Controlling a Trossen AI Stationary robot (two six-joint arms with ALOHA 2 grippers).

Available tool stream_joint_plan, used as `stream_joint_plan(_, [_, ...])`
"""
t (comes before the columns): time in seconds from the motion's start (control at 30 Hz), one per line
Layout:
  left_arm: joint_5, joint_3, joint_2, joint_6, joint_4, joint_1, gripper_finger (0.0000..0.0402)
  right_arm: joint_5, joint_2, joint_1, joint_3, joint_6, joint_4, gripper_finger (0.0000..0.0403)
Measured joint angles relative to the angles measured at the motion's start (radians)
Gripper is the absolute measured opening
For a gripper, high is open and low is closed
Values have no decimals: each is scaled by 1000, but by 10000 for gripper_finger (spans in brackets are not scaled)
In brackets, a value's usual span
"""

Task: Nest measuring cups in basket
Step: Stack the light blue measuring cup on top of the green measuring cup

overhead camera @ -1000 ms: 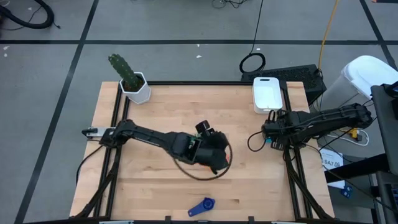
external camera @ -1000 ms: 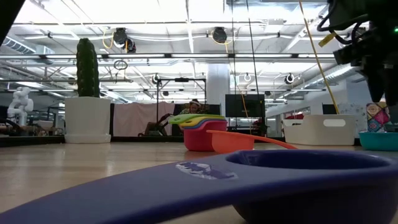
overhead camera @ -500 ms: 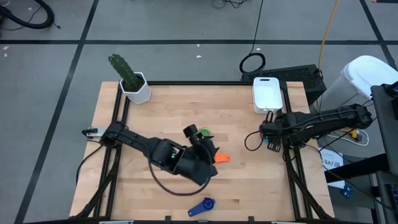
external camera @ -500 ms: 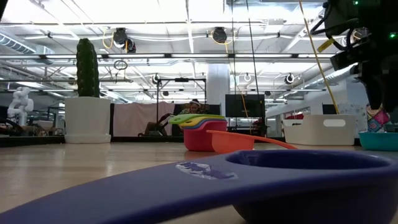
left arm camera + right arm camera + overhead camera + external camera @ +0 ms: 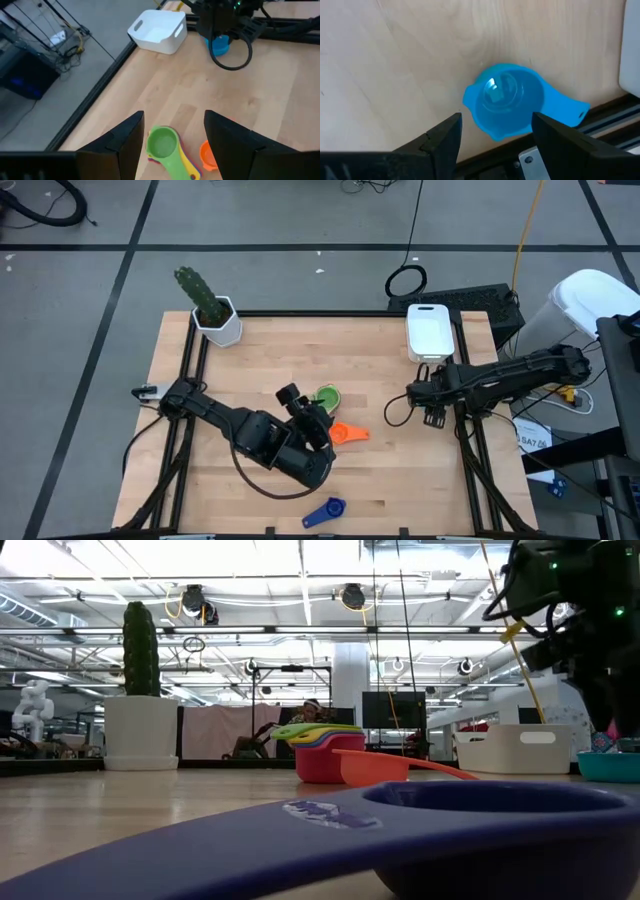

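1. Hovering over the light blue cup (image 5: 507,100) with fingers spread wide and nothing between them: right gripper (image 5: 495,137), near the table's right edge, just short of the basket (image 5: 431,330).
2. Hanging above the nested stack (image 5: 167,155) at mid-table: left gripper (image 5: 172,137), fingers likewise apart, gripping nothing (green cup on top, yellow and red showing beneath).
3. Lying just beside that stack, touching or nearly so: orange cup (image 5: 347,434).
4. Resting alone near the front edge, well apart from the rest: dark blue cup (image 5: 326,511).
5. Sitting empty at the far right corner, by all appearances: basket, so no cup delivered yet (judged as an early stage of the task).
6. Risk at the light blue cup: closing across the round bowl rather than the handle or rim, likely squirting the smooth plastic sideways toward the table's metal frame (image 5: 600,130), right next to it.
7. Risk from that closeness: nudging the cup under or against the frame on descent, leaving no room for a finger on that side.
8. Risk at the stack: pinching only the green cup, lifting it free and leaving the others behind, or tipping the whole pile if caught off-centre.
9. Risk between arms: crossing paths toward the basket, given both working toward the same right-hand region.
10. Risk of nesting out of size order: a larger cup set in late perching on top rather than seating.
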Motion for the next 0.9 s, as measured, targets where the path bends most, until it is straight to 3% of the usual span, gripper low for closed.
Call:
stream_joint_plan(0.73, [-2, 0, 0, -140, -64, -83, 212, -27, 61, -13, 0, 33, 19, 233])
stream_joint_plan(0.9, [-2, 0, 0, -172, -63, -114, 212, -73, 60, -13, 0, 70, 115, 233])
